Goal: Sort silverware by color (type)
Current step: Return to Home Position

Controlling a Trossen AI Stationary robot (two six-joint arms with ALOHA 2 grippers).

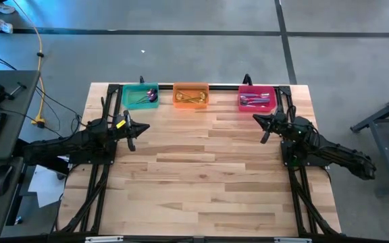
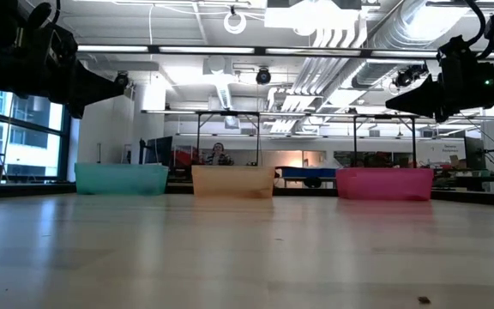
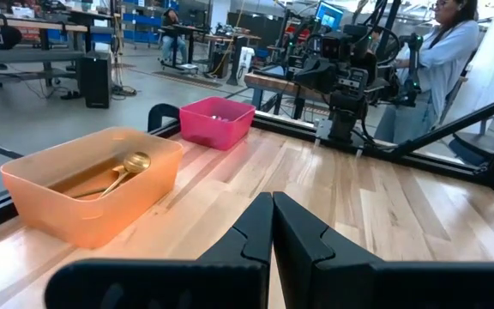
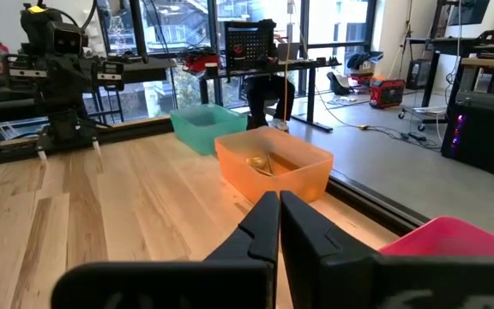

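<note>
So we're looking down at the table [image 1: 201,169], and three bins are sitting in a row along its far edge: the left bin [image 1: 140,86], the middle bin [image 1: 191,85] just beside it and the right bin [image 1: 256,88] a bit further along, with silverware [image 1: 192,99] lying inside each one. The left gripper [image 1: 134,129] is hanging in front of the left bin and the right gripper [image 1: 265,126] in front of the right bin. They're facing inward, well apart.

floor [image 1: 201,57] grey concrete | ceiling ducts [image 2: 350,39] | windows [image 4: 333,26] bright
</note>
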